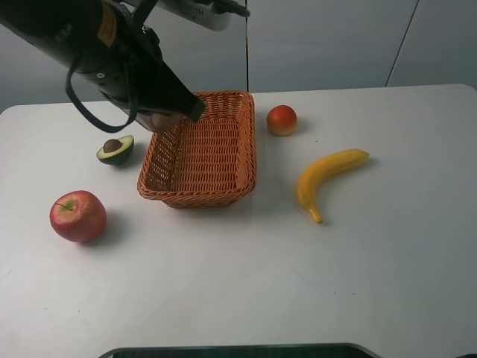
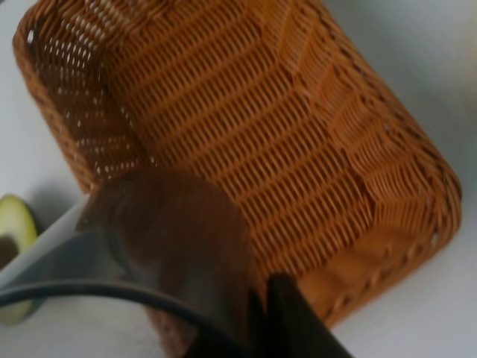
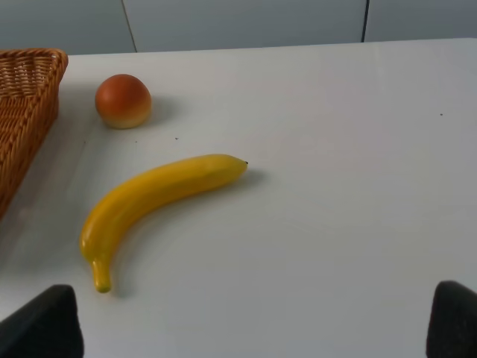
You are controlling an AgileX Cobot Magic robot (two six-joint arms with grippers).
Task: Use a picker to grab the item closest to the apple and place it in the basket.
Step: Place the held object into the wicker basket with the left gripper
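The green half avocado [image 1: 115,150] may roll away if our empty smoky picker [image 2: 171,239], fully shut, bumps it.

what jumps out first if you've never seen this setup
The orange wicker basket in the middle grabs the eye, with a black arm looming over its far left corner. Next come the red apple at the left front and the yellow banana to the basket's right.
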